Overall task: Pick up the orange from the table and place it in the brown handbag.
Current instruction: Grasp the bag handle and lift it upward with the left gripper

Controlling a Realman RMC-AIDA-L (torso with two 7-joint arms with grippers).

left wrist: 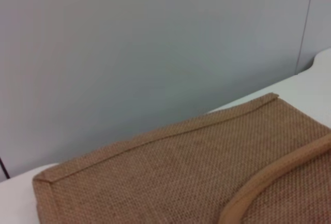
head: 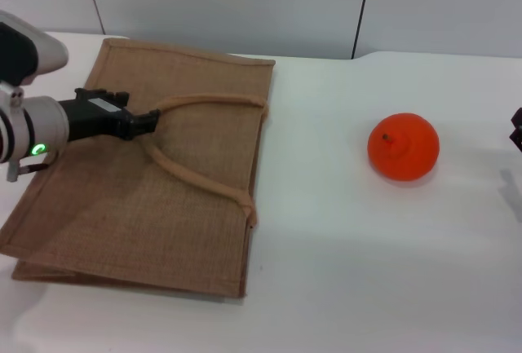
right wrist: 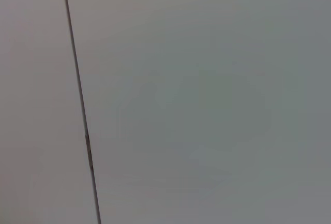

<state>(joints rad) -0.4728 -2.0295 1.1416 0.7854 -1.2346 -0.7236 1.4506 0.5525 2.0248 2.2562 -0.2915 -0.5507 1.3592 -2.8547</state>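
Orange (head: 403, 147) lies well right of left hand (head: 152, 121) at handbag handle (head: 208, 102).

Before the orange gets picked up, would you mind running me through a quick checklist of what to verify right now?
1. The orange is free on the table, with nothing touching it: ok.
2. The brown handbag is open to receive fruit: not ok, it lies flat and folded.
3. The left gripper is at the handle, over the bag: ok, though a firm grasp: cannot tell.
4. The right gripper is ready near the orange: cannot tell, only a dark sliver shows at the head view's right edge.
5. The path between orange and bag is free: ok, only bare tabletop.
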